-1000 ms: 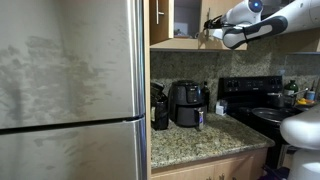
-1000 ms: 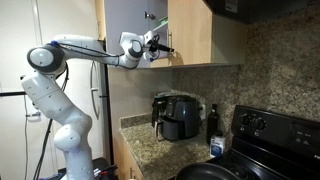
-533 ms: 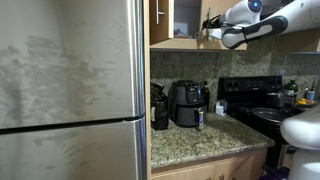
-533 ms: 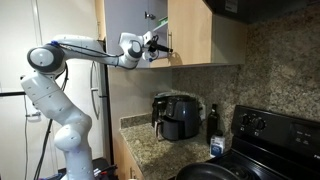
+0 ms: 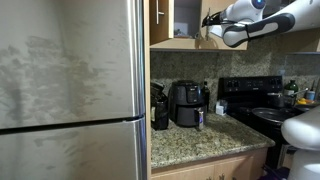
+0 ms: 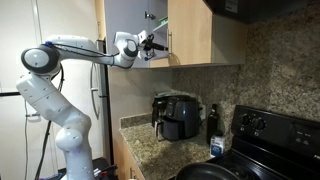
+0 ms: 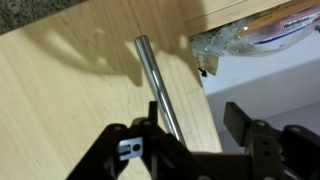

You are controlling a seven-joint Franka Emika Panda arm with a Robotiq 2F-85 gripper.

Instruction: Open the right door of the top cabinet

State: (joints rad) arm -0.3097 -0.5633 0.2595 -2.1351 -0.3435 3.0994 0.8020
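Observation:
The top cabinet's right door (image 6: pixel 190 30) is a light wood panel with a thin metal bar handle (image 7: pixel 155 80) near its edge. In the wrist view the door (image 7: pixel 70 90) fills the left side, and the cabinet inside shows past its edge with a plastic bag (image 7: pixel 250 35) on a shelf. My gripper (image 7: pixel 190 125) is open, its two black fingers either side of the handle's lower end and the door edge. It shows at the cabinet in both exterior views (image 5: pixel 207 27) (image 6: pixel 158 44).
A black air fryer (image 5: pixel 188 103) (image 6: pixel 178 115) stands on the granite counter (image 5: pixel 200 140) below. A black stove (image 5: pixel 255 100) is beside it. A steel fridge (image 5: pixel 70 90) fills the near side. A dark bottle (image 6: pixel 212 120) stands by the fryer.
The arm has shifted slightly upward at the cabinet. The gripper is closing at the handle.

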